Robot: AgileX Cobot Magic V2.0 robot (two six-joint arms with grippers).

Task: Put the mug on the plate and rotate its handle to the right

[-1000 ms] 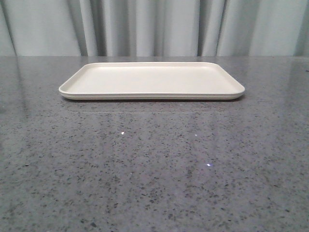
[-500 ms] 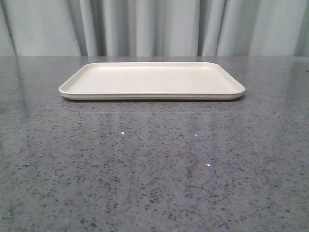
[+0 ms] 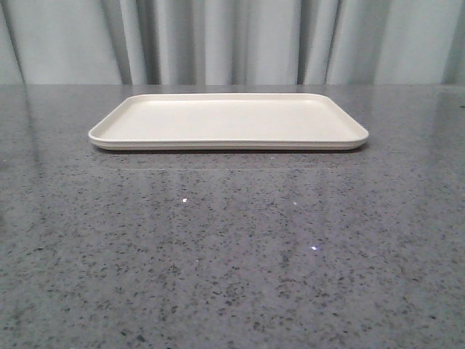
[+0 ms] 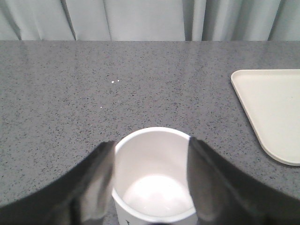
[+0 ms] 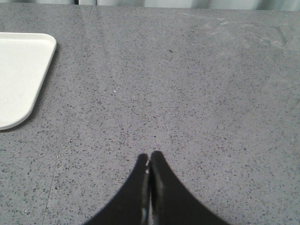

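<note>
Straddling the mug (image 4: 154,180) rim, my left gripper (image 4: 150,164) sat wide (right gripper (image 5: 150,164) closed, empty); off-center squeeze could tip it short of the plate (image 4: 274,110).

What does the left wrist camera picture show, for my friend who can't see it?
The left gripper has its two dark fingers on either side of an empty white mug on a speckled grey table. A corner of the cream plate shows nearby.
</note>
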